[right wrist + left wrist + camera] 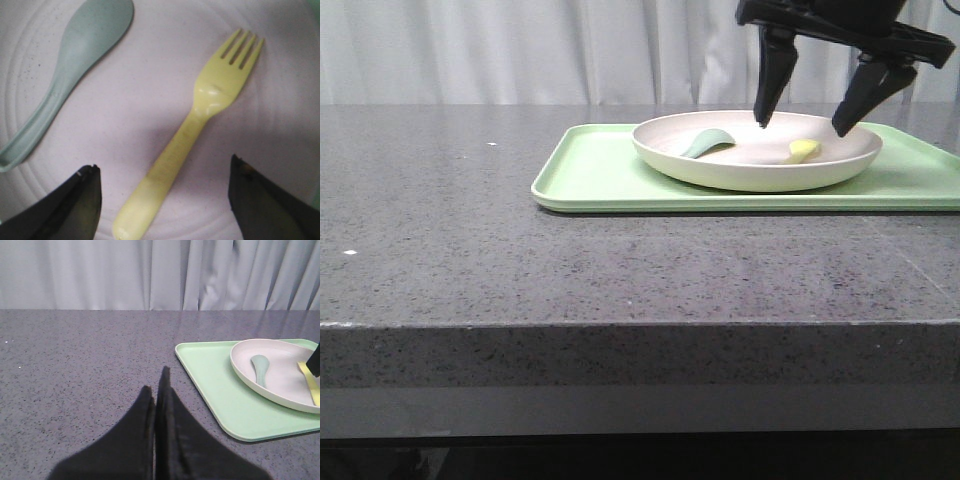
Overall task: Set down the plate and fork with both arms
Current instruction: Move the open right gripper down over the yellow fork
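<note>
The cream-white plate (750, 170) sits on a light-green tray (590, 170) at the back right of the table. The pale-yellow fork (804, 150) lies inside the plate; in the right wrist view the fork (200, 120) lies flat with its handle between my fingers. My right gripper (803, 125) is open and hovers just above the plate, over the fork; it also shows in the right wrist view (162, 170). My left gripper (156, 382) is shut and empty, high over bare table left of the tray (215, 390). The plate (285, 390) and fork (311, 382) show in the left wrist view.
A grey-green spoon-like utensil (708, 143) lies in the plate left of the fork, also in the right wrist view (75, 65) and the left wrist view (260, 369). The dark speckled table (470, 230) has a front edge near the camera. Curtains hang behind.
</note>
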Motion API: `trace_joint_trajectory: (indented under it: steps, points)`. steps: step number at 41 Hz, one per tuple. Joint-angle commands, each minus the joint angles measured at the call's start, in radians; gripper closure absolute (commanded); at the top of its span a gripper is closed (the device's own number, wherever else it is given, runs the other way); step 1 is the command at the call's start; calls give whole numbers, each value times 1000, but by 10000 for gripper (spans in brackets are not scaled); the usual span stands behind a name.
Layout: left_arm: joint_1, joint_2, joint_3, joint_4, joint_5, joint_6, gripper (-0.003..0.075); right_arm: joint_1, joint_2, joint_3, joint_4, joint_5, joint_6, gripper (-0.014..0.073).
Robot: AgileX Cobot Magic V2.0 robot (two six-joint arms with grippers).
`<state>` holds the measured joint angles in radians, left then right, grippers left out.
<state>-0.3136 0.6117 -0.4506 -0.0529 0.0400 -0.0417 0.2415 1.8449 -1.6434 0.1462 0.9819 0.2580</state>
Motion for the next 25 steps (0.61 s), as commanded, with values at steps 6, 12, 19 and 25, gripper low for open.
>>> trace_joint_trajectory:
  steps: [6,12,19,25]
  points:
    - [1,3,-29,-7,-83,-12,738,18,10,-67,-28,4,66,45]
    - [1,3,-29,-7,-83,-12,738,18,24,-67,-28,7,76,45]
    - [1,3,-29,-7,-83,-12,738,18,37,-67,-28,17,78,45]
    - [1,3,-29,-7,-83,-12,738,18,54,-67,-28,34,78,45]
